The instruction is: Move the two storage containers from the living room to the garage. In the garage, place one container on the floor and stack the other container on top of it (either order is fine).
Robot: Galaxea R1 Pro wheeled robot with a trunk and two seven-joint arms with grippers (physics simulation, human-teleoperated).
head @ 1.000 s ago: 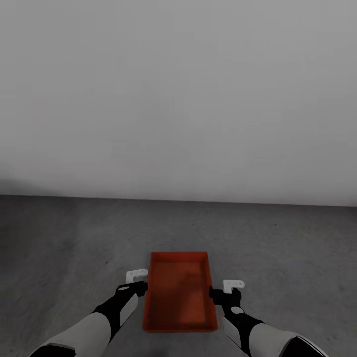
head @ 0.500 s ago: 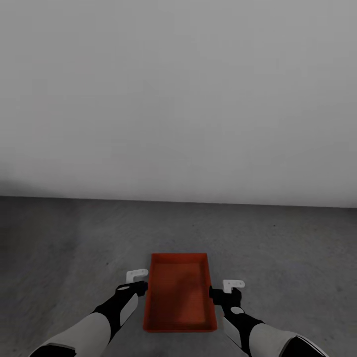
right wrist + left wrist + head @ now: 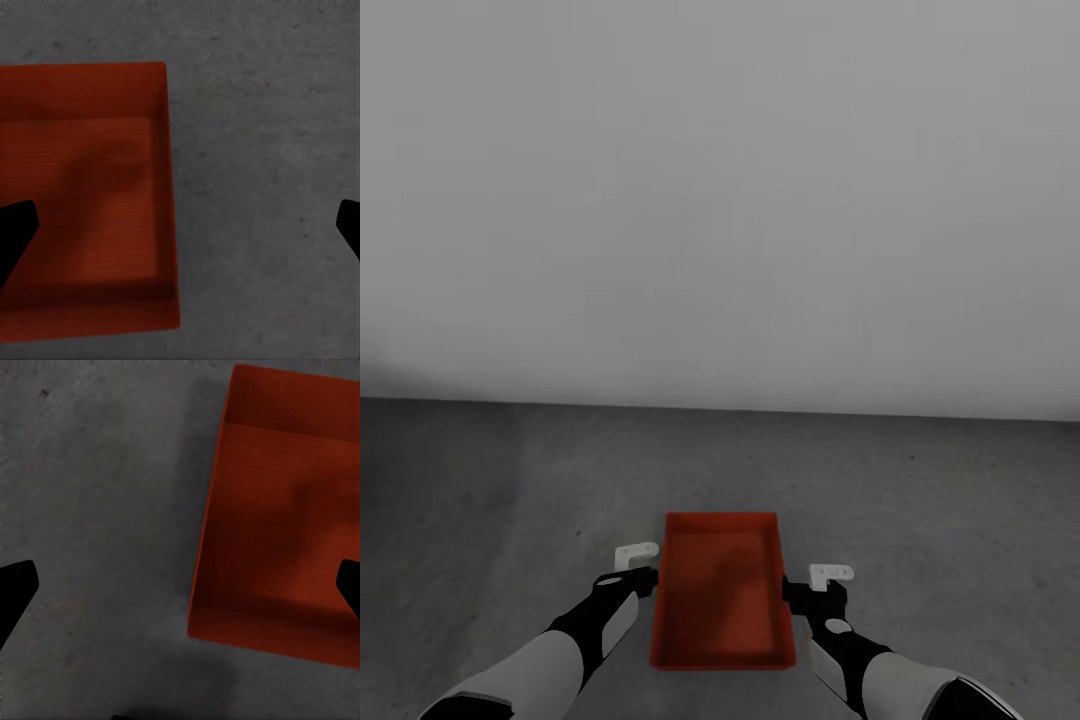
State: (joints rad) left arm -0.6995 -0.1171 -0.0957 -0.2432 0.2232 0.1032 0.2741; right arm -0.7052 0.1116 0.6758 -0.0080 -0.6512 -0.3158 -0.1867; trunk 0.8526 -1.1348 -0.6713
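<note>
One orange-red storage container (image 3: 722, 590) lies upright on the dark grey garage floor (image 3: 510, 480), straight ahead of me between my two arms. My left gripper (image 3: 642, 566) hovers above its left long wall, open, holding nothing. My right gripper (image 3: 816, 586) hovers just off its right long wall, also open and holding nothing. In the left wrist view, the container (image 3: 281, 532) lies below the spread fingertips (image 3: 16, 591), its wall about midway between them. In the right wrist view, the container (image 3: 86, 202) sits under one fingertip (image 3: 15, 234), with bare floor under the other.
A plain pale grey wall (image 3: 720, 200) rises a short way beyond the container and meets the floor in a straight line. Speckled concrete stretches to either side of the box and in front of it.
The container looks a little smaller between the grippers. Both arms have stayed where they were.
</note>
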